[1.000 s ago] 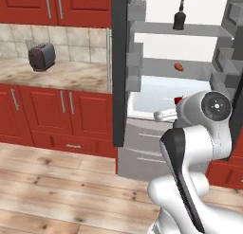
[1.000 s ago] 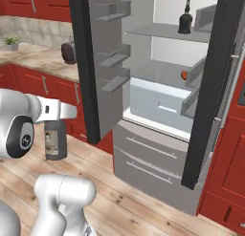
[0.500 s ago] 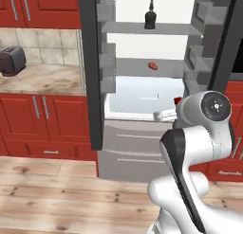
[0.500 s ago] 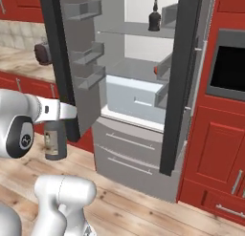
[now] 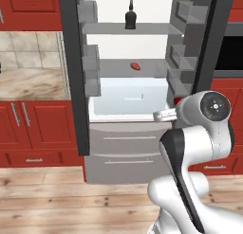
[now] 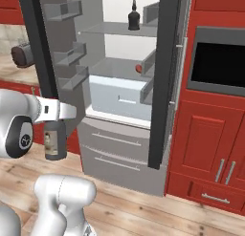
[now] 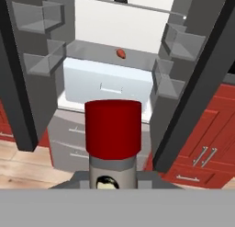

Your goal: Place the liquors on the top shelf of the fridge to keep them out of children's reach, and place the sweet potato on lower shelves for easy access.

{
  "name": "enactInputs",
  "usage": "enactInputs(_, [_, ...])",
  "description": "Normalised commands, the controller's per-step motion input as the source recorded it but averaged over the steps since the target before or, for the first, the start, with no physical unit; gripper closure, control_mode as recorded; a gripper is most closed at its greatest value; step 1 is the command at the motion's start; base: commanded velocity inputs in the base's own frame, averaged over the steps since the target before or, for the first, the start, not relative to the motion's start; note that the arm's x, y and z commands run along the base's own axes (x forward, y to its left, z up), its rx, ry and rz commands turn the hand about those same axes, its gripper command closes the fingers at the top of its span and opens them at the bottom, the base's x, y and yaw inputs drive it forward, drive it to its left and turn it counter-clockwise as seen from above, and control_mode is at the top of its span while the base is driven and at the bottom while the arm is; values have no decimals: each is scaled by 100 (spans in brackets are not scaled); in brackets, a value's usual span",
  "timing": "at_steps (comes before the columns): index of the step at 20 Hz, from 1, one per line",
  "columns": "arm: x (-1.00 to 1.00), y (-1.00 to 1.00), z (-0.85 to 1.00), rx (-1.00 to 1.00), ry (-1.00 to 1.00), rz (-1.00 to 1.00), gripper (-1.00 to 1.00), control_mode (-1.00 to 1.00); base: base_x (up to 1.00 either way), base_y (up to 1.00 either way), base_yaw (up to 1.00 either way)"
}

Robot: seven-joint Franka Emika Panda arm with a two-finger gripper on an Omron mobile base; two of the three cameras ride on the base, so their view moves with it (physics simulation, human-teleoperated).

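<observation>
Gripping the red-capped grey bottle (image 6: 55, 140), the end effector (image 6: 56, 116) holds it upright before the open fridge (image 5: 72, 86); black bottle (image 5: 130, 17) on top shelf (image 5: 156, 29), sweet potato (image 5: 135, 66) on the shelf below.

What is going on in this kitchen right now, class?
A white robot arm faces an open fridge and holds a red-capped liquor bottle in its closed fingers, away from the shelves. A black round-bodied bottle stands on the top shelf, and the sweet potato lies on the lower shelf above the pale blue drawer. By how things lie, the held bottle is the one item not yet shelved.
</observation>
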Motion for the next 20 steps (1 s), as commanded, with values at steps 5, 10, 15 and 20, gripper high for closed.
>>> enactInputs(5, [0, 0, 0, 0, 0, 0, 100, 100, 31, 0, -22])
enactInputs(10, [0, 0, 0, 0, 0, 0, 100, 100, 42, 16, -13])
enactInputs(15, [0, 0, 0, 0, 0, 0, 100, 100, 48, 26, -9])
enactInputs(20, [0, 0, 0, 0, 0, 0, 100, 100, 49, 33, -9])
